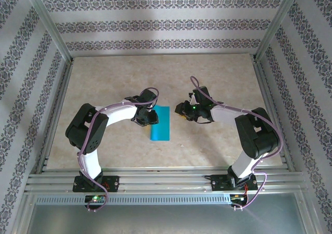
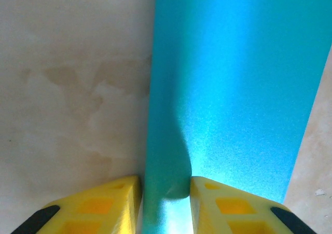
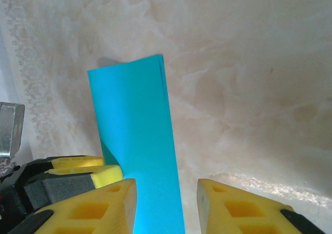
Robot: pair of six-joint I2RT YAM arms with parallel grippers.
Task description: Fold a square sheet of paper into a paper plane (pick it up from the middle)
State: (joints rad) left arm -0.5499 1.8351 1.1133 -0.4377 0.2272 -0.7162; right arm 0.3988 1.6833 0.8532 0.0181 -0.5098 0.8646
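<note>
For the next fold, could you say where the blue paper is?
In the top view, the blue paper lies mid-table, its left edge between the left gripper's fingers, the right gripper to its right.

The sheet of paper (image 1: 160,123) lies on the bench (image 1: 218,78) just left of centre in the overhead view, its long side running up and down the frame. The left gripper (image 1: 149,118) sits at the sheet's upper left edge. The right gripper (image 1: 180,112) is near the sheet's upper right, apart from it.

In the left wrist view the sheet runs from bottom centre to upper right, and its left margin lies between the left fingers (image 2: 104,208).

In the right wrist view the sheet runs up to mid-frame from the gap between the right fingers (image 3: 244,208).
</note>
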